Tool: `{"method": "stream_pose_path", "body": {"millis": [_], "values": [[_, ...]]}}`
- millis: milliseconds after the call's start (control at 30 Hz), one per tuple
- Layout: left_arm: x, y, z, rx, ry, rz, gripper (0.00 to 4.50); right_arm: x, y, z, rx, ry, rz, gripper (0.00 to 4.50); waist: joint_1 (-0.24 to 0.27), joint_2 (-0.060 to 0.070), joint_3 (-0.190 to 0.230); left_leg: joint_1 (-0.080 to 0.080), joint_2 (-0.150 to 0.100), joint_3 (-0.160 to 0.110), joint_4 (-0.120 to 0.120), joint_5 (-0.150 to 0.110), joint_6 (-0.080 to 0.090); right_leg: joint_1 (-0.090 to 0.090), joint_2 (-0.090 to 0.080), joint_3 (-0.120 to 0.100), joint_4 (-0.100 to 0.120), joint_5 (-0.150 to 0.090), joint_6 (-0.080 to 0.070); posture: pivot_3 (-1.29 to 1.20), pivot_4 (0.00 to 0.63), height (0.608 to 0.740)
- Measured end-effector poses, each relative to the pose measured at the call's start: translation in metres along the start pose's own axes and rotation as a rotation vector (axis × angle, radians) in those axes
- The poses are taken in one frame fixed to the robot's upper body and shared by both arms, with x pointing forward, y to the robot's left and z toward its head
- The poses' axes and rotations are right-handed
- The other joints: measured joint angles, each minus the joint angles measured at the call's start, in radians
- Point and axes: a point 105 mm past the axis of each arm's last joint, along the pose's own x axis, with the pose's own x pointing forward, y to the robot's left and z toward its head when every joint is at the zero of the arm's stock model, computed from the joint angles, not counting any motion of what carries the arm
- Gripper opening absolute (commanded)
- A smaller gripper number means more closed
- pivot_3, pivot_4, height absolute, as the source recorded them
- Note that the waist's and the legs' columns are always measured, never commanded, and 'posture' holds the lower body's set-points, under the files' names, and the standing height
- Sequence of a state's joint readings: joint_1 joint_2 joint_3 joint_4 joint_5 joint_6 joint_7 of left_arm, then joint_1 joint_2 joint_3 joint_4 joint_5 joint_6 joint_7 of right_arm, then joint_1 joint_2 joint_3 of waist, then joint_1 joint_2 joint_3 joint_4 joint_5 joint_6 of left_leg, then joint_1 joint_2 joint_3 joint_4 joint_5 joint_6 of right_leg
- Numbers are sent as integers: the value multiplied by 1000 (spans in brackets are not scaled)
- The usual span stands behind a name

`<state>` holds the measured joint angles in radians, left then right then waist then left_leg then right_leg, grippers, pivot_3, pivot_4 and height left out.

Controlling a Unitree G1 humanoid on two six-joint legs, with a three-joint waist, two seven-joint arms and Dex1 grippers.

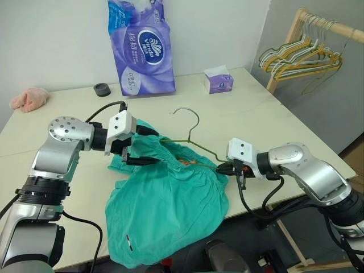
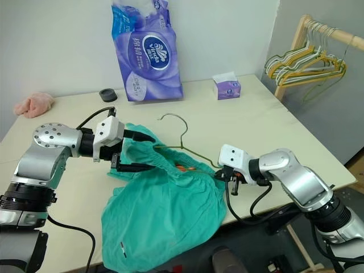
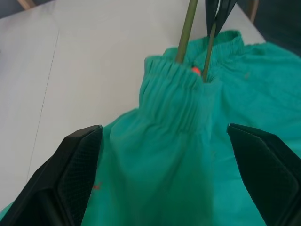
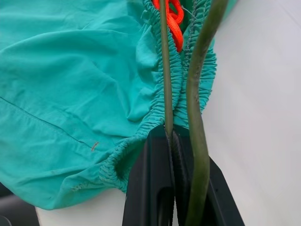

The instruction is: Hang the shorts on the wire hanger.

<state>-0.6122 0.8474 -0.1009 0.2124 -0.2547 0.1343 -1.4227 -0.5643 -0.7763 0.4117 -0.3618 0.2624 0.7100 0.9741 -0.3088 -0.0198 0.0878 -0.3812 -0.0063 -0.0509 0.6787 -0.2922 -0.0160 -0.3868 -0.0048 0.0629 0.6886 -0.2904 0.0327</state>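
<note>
The teal-green shorts (image 1: 165, 210) lie crumpled on the table (image 1: 273, 125), their lower part draping over its near edge. The olive wire hanger (image 1: 196, 128) has its hook up and free, and its arms run inside the gathered waistband. An orange drawstring (image 4: 175, 21) shows in the waist opening. My right gripper (image 1: 223, 168) is shut on the hanger's wire at the shorts' right end, and its black fingers (image 4: 160, 188) pinch the wire right beside the elastic. My left gripper (image 1: 149, 147) stands open at the left end of the waistband, its fingers (image 3: 70, 179) straddling the bunched fabric without clamping it.
At the back of the table stand a purple tissue pack (image 1: 139, 48), a small tissue box (image 1: 218, 81) and a black round object (image 1: 102, 89). A pink cloth (image 1: 28, 98) lies far left. A wooden rack with several hangers (image 1: 301, 57) stands beyond the table's right side.
</note>
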Motion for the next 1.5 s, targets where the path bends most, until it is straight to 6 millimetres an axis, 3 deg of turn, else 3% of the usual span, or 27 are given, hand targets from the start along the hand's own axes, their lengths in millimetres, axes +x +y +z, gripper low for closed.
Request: {"method": "stream_pose_path", "body": {"millis": [200, 233, 300, 600, 733, 967, 1100, 1267, 1433, 1500], "values": [[3, -7, -16, 17, 47, -19, 4470, -1, 1, 5, -29, -21, 7, 0, 0, 0, 0, 0, 0, 0, 1, 0, 0, 0, 0, 0, 3, 0, 0, -347, 22, 740], [3, -7, -16, 17, 47, -19, 4295, -2, 1, 5, -30, -22, 9, 0, 0, 0, 0, 0, 0, 0, 1, 0, 0, 0, 0, 0, 3, 0, 0, -347, 22, 740], [3, -7, -16, 16, 46, -18, 3883, -2, 1, 5, -32, -24, 10, 0, -1, 0, 0, 0, 0, 0, 1, 0, 0, 0, 0, 0, 3, 0, 0, -347, 22, 740], [7, -8, -19, -33, 36, -8, 1143, -3, 0, 7, -62, -31, 3, 0, -1, 0, 0, 1, 0, 0, 2, 0, 0, -1, 0, 0, 5, 0, 0, -344, 19, 740], [11, -22, -24, -42, 40, -67, 183, -7, -6, 7, -74, -27, -34, 0, -2, 0, -1, 1, 0, 0, 2, 0, 0, -1, 0, 0, 6, 0, 0, -342, 20, 740], [12, -25, -22, -29, 41, -84, 65, -10, -6, 7, -153, -16, -9, 0, -2, 0, -1, 1, 0, 0, 2, 0, 0, -1, 0, 0, 6, 0, 0, -341, 17, 740], [14, -27, -20, -19, 32, -90, 65, -12, -3, 9, -219, -20, 14, 991, -2, 0, -1, 1, 0, 0, 2, 0, 0, -1, 0, 0, 7, 0, 0, -339, 16, 740], [16, -27, -20, -14, 29, -88, 40, -15, -1, 2, -254, 0, 27, 2710, -2, 0, -1, 1, 0, 0, 2, 0, 0, -1, 0, 0, 7, 0, 0, -342, 20, 740], [18, -24, -22, -24, 32, -64, 9, -42, -20, -37, -209, 140, -49, 4469, 1, 0, -2, 1, -1, 0, 3, 0, 0, -1, -1, 0, 7, 0, 0, -346, 21, 740], [16, -22, -27, -44, 48, -38, 3, -54, -26, -49, -182, 171, -86, 4500, -1, -1, -2, 1, -1, 0, 3, 0, 0, -1, -1, 0, 7, 0, 0, -346, 21, 740]]}}
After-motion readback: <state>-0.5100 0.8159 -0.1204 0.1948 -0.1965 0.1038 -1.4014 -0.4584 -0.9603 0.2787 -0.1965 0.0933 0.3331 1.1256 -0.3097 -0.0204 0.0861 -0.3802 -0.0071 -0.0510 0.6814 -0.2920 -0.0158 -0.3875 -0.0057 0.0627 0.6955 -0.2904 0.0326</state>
